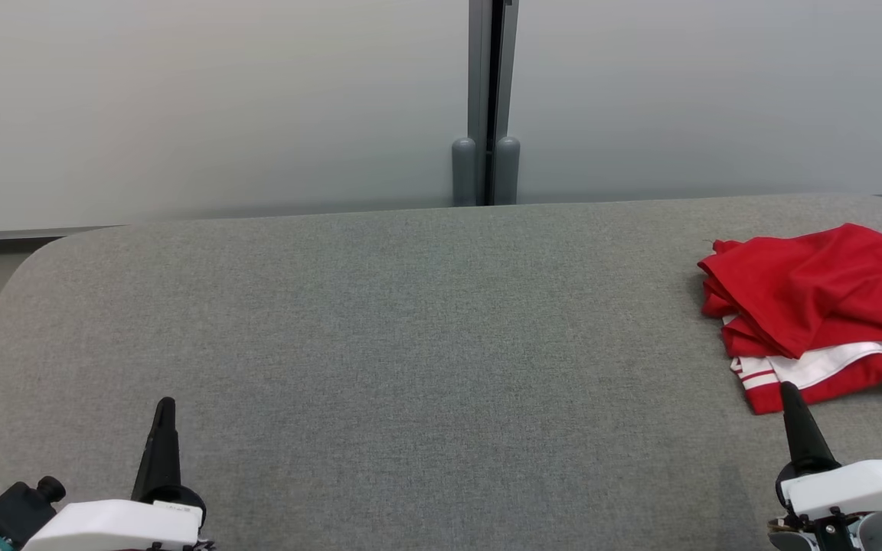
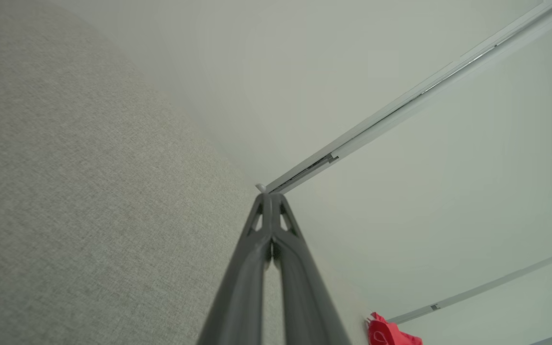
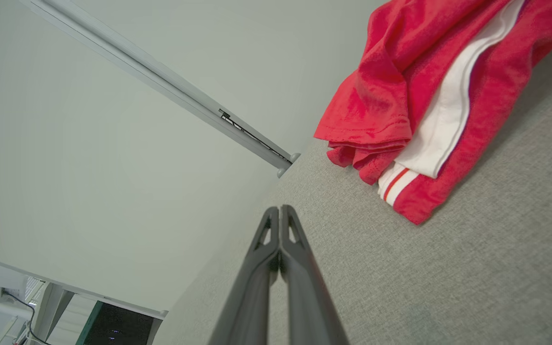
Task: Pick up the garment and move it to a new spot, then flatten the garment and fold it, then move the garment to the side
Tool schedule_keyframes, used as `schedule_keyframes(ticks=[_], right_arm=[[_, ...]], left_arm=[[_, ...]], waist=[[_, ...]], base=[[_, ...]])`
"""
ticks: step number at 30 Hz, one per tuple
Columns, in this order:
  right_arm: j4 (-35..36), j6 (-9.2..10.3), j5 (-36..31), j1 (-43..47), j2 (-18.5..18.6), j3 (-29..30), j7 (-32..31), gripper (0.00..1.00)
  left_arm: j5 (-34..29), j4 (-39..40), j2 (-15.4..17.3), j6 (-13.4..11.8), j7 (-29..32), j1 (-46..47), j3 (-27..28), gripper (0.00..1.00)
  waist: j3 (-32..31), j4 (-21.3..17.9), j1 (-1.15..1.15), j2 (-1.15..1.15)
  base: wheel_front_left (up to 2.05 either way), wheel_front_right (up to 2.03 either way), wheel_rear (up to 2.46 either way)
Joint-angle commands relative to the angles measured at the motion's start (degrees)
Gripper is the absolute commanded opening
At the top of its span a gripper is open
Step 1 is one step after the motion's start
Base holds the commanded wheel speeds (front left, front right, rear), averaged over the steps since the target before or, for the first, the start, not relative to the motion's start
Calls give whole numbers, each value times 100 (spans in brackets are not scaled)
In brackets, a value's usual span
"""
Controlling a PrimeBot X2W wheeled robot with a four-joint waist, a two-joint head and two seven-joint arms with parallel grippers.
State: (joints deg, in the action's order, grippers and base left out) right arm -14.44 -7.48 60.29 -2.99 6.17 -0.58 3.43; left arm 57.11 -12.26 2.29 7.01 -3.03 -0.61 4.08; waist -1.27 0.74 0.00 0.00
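- Garment, red with white trim, is lying in a loose, layered heap at the right edge of the grey desk, toward the far right corner, with part of it running out of the head view.
- Left gripper is hovering over the near edge by the near left corner. Its two dark fingers are pressing together on nothing, and the cloth is lying well apart from it.
- Right gripper is hanging over the near edge toward the right side, its fingers likewise together and empty. Its tip is pointing at the garment's striped hem and, in the right wrist view, standing apart from it.
- Layers are stacking unevenly, a white band and a striped cuff peeking out under the red top fold. The pile is fitting both a garment waiting to be lifted and one roughly folded and set aside.
- Danger is lying in the edge position: any push or drag toward the right is likely sending cloth sliding off the desk.
- Should the heap be lifted, a pinch on the top layer alone is risking lower folds trailing and the pile spilling open.
- Closed fingers nudging the hem are apt to be bunching it further.
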Motion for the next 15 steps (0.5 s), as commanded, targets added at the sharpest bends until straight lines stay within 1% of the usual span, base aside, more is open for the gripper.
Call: schedule_keyframes(ticks=[1,15], right_arm=[[63,-2,164,-145,23,62,-67,0],[62,-2,922,-202,-59,221,-301,0]], left_arm=[[177,38,43,26,41,203,43,0],[1007,-13,51,36,267,329,98,0]], waist=[[3,-1,0,0],[31,-15,0,0]], base=[[0,0,0],[0,0,0]])
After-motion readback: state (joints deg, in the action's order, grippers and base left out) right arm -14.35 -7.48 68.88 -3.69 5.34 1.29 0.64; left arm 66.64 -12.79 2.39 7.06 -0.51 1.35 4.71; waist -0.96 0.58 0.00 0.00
